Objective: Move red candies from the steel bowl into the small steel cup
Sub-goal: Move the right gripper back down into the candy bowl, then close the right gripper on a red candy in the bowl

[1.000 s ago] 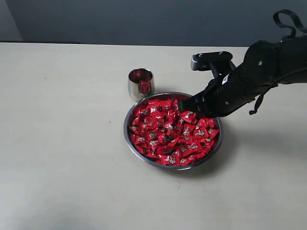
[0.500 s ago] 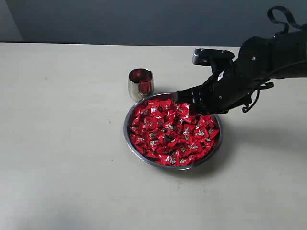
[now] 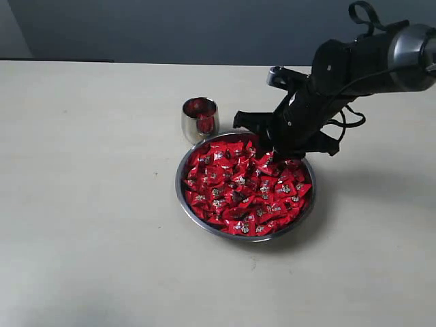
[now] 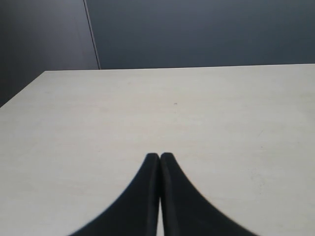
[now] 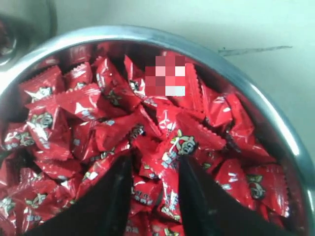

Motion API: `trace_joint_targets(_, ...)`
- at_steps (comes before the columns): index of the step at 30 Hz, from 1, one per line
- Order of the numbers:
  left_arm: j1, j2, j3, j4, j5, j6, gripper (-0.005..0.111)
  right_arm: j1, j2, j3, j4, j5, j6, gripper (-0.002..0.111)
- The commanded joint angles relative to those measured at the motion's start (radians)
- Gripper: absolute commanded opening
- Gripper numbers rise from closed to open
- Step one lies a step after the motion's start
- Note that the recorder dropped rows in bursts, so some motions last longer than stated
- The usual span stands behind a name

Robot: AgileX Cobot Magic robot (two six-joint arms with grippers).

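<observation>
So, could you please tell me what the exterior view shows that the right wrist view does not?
Only the exterior view: the black right arm and the small shiny steel cup whole, beside the bowl. Only the right wrist view: the right end effector with its fingers plainly apart over the pile. Both: the wide shiny steel bowl filled with red-wrapped candies.

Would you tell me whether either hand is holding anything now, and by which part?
Nothing is held. The right hand hangs open over the red candies in the steel bowl; the left hand is shut, empty.
</observation>
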Motion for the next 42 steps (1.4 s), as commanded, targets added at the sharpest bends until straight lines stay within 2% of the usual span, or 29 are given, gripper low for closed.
trace_joint_targets(1, -0.005, -0.004, 0.004, 0.006, -0.002, -0.003, 0.000, -0.004, 0.000, -0.051, -0.085, 0.073, 0.099, 0.032)
trace_joint_targets(8, -0.005, -0.004, 0.004, 0.006, -0.002, -0.003, 0.000, -0.004, 0.000, -0.152, -0.206, 0.234, 0.202, 0.032)
trace_joint_targets(13, -0.005, -0.004, 0.004, 0.006, -0.002, -0.003, 0.000, -0.004, 0.011, -0.157, -0.212, 0.290, 0.218, 0.018)
trace_joint_targets(16, -0.005, -0.004, 0.004, 0.006, -0.002, -0.003, 0.000, -0.004, 0.025, -0.157, -0.161, 0.305, 0.216, 0.017)
trace_joint_targets(21, -0.005, -0.004, 0.004, 0.006, -0.002, -0.003, 0.000, -0.004, 0.032, -0.157, -0.138, 0.306, 0.215, 0.017)
trace_joint_targets(30, -0.005, -0.004, 0.004, 0.006, -0.002, -0.003, 0.000, -0.004, 0.025, -0.157, -0.100, 0.192, 0.218, 0.017)
trace_joint_targets(32, -0.005, -0.004, 0.004, 0.006, -0.002, -0.003, 0.000, -0.004, 0.025, -0.157, -0.054, 0.183, 0.254, 0.017)
trace_joint_targets(36, -0.005, -0.004, 0.004, 0.006, -0.002, -0.003, 0.000, -0.004, 0.025, -0.157, -0.055, 0.173, 0.462, 0.017)
trace_joint_targets(42, -0.005, -0.004, 0.004, 0.006, -0.002, -0.003, 0.000, -0.004, 0.032, -0.157, -0.138, 0.236, 0.496, 0.017)
